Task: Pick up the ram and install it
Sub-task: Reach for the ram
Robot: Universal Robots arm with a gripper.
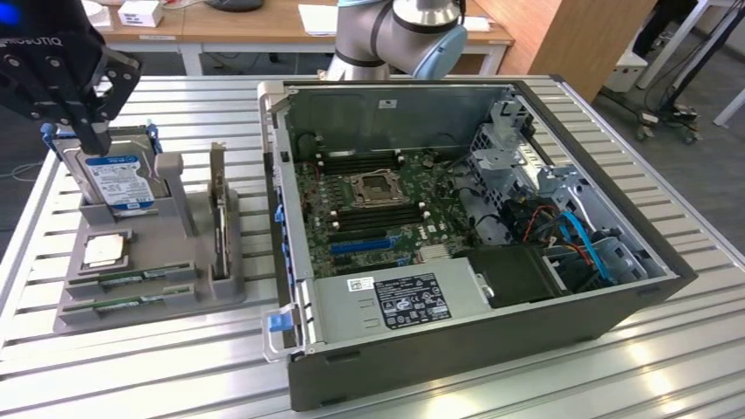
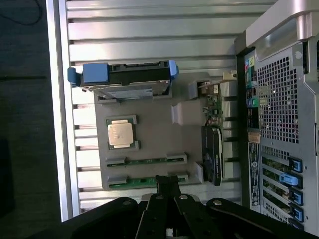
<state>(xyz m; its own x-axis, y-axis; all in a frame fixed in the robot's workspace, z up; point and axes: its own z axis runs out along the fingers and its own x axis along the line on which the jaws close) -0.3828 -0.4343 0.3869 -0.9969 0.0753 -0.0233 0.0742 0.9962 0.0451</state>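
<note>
Two ram sticks, thin green boards, stand on edge in slots at the front of the grey holder [image 1: 157, 262]: one ram [image 1: 131, 279] [image 2: 144, 161] and a second ram [image 1: 122, 304] [image 2: 139, 182] beside it. My black gripper [image 1: 93, 141] [image 2: 167, 185] hangs well above the holder at the exterior view's far left, in front of the top of the upright hard drive [image 1: 119, 182]. Its fingers are shut together with nothing between them. In the wrist view the fingertips overlap the end of the outer ram stick.
The holder also carries a processor chip [image 1: 105, 251] [image 2: 120, 133] and an upright dark expansion card [image 1: 218, 205] [image 2: 212, 152]. An open computer case [image 1: 605, 305] lies at the exterior view's right, with its motherboard [image 1: 372, 196] exposed. All rest on a slatted metal table [image 1: 140, 375].
</note>
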